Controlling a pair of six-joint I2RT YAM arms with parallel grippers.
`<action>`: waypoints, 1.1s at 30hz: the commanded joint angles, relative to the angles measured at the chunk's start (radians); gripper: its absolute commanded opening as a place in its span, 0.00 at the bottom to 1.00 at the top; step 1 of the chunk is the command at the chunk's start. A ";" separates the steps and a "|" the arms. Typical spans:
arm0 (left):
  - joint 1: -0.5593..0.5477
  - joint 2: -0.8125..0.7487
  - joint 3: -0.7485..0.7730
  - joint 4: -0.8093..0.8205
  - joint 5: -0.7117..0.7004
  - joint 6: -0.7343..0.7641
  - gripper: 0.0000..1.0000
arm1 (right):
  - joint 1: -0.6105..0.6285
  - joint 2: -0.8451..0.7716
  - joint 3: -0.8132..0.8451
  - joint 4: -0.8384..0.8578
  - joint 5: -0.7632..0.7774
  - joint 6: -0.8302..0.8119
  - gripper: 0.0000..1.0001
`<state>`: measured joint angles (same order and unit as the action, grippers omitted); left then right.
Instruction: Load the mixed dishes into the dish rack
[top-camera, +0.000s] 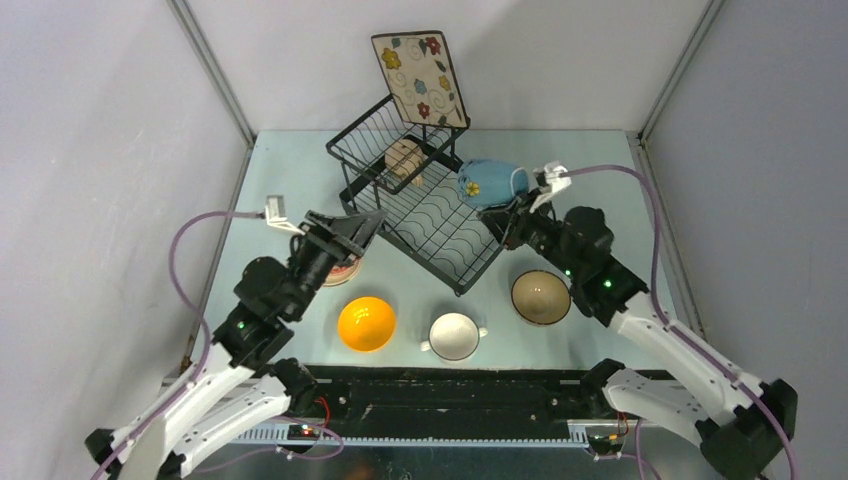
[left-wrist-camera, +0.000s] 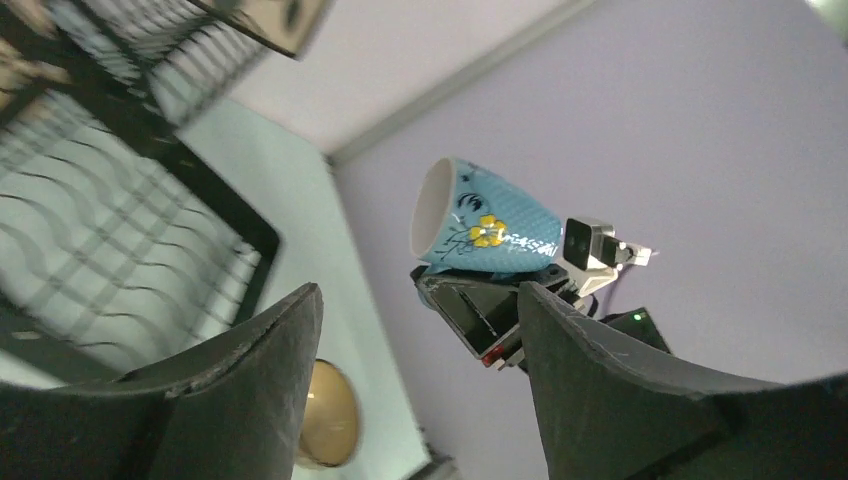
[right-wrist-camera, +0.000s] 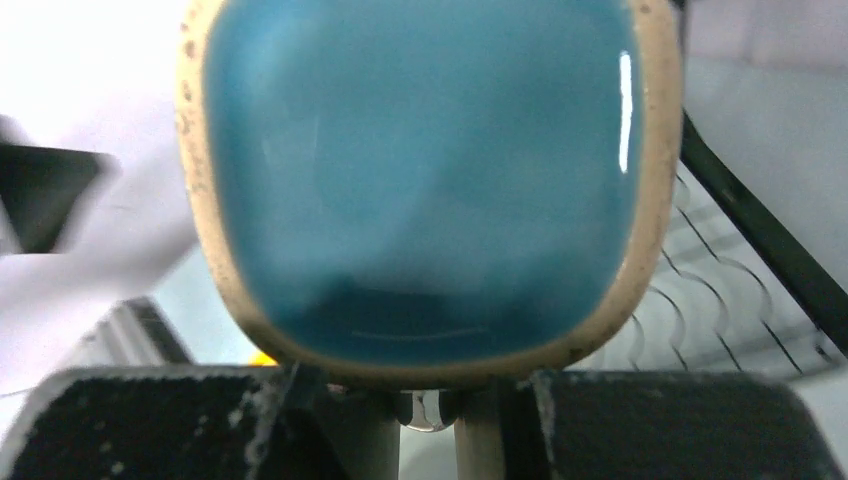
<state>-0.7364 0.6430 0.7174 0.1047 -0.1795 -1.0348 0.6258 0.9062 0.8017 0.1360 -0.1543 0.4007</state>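
Observation:
The blue mug (top-camera: 490, 182) hangs sideways over the right edge of the black dish rack (top-camera: 432, 232), with my right gripper (top-camera: 517, 200) shut on its handle. In the right wrist view the mug's blue base (right-wrist-camera: 430, 180) fills the frame above that gripper (right-wrist-camera: 430, 410). My left gripper (top-camera: 365, 228) stands open and empty by the rack's left side, above the red-patterned bowl (top-camera: 345, 272). Its wrist view looks between the open gripper (left-wrist-camera: 420, 292) at the held mug (left-wrist-camera: 490, 225). The square floral plate (top-camera: 420, 78) sits in the raised basket, and the beige mug (top-camera: 403, 158) on the lower rack beneath it.
An orange-yellow bowl (top-camera: 366, 323), a white two-handled bowl (top-camera: 454, 335) and a tan bowl (top-camera: 541, 297) stand in a row on the table in front of the rack. Grey walls close in on the table's left, right and back.

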 joint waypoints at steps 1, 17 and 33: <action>0.007 -0.090 0.006 -0.285 -0.226 0.200 0.75 | -0.004 0.097 0.078 -0.146 0.211 -0.100 0.00; 0.009 -0.140 -0.030 -0.437 -0.370 0.354 0.75 | 0.047 0.699 0.434 -0.403 0.456 -0.163 0.00; 0.009 -0.162 -0.089 -0.482 -0.412 0.407 0.75 | 0.133 1.096 0.773 -0.525 0.411 -0.126 0.00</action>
<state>-0.7326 0.4938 0.6334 -0.3820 -0.5644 -0.6525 0.7307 1.9747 1.5032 -0.4221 0.2581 0.2550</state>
